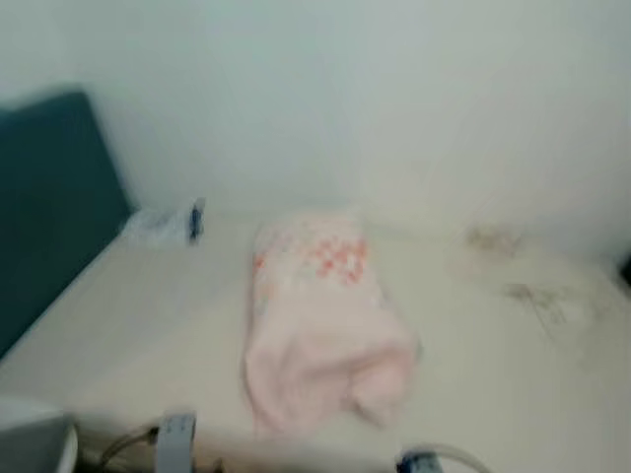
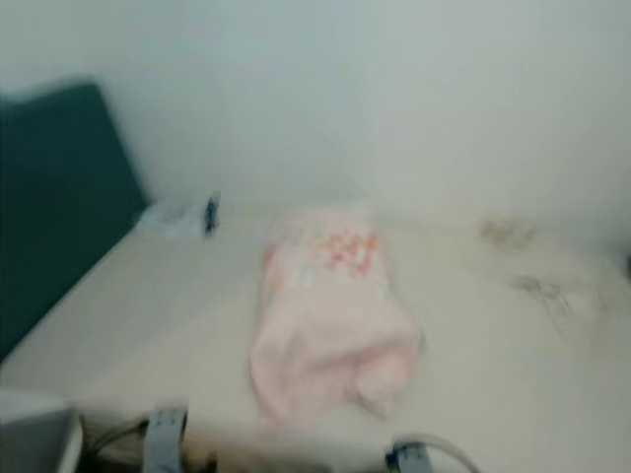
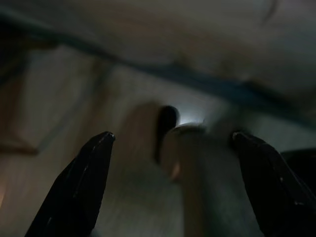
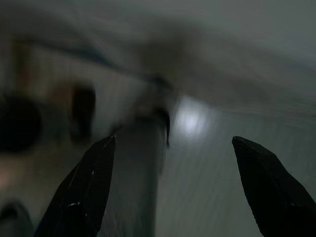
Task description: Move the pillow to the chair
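Observation:
A pale pink pillow (image 1: 320, 320) with a red and white checked patch lies on a cream bed (image 1: 148, 315), straight ahead near its middle. The eye views are blurred. My left gripper (image 3: 173, 140) is open in its dark wrist view, nothing between its fingers (image 3: 81, 185). In the right wrist view my right gripper (image 4: 173, 143) is open too, and nothing sits between its fingers (image 4: 86, 190). Both arms hang low, and their silver tops peek in at the bottom edge of the eye views (image 1: 177, 443).
A dark teal headboard (image 1: 49, 207) stands at the left of the bed. A small white and blue object (image 1: 173, 222) lies by the wall at the bed's far left. White walls close in behind. Faint marks (image 1: 537, 296) show on the bed at right.

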You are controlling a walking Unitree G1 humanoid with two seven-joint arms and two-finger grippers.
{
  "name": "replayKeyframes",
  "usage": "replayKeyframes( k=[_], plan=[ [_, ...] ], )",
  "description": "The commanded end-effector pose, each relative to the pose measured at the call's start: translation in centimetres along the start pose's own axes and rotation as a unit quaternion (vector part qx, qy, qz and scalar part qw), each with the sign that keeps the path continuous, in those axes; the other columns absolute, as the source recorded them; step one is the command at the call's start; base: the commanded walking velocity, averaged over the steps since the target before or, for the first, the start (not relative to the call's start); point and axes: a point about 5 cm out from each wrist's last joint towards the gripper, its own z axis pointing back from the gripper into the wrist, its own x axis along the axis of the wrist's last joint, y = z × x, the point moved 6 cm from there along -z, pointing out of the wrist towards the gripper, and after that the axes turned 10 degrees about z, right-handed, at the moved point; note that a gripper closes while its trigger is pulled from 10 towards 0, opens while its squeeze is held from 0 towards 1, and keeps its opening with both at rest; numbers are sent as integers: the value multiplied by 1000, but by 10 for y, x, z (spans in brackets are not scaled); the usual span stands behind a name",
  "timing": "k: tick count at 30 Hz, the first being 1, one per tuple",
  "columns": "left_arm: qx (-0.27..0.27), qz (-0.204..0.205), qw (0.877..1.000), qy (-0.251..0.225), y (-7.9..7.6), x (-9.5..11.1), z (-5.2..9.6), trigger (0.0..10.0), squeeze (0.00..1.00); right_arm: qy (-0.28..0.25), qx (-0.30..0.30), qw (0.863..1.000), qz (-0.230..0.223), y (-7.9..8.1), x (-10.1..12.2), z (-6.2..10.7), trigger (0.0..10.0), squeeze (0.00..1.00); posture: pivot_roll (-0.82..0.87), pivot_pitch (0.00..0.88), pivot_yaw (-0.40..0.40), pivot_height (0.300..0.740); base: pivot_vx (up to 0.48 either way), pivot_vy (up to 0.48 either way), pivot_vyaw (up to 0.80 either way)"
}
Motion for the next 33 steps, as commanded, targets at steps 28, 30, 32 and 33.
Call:
replayKeyframes(
  k=[28,30,32,33],
  plan=[
    [-129,-77,972,-180,-81,113,4,10000,0,-265,-120,936,-197,-96,187,40,10000,0,21,0,-33,740,0,0,0],
    [-139,-79,967,-196,-87,124,7,10000,0,-296,-152,922,-200,-115,202,53,10000,0,18,0,-33,740,0,0,0],
    [-148,-75,963,-211,-91,133,9,10000,0,-310,-165,910,-221,-129,211,62,10000,0,16,0,-31,740,0,0,0],
    [-151,-74,962,-216,-92,136,10,10000,0,-314,-166,906,-230,-133,213,65,10000,0,16,0,-30,740,0,0,0]
  ],
)
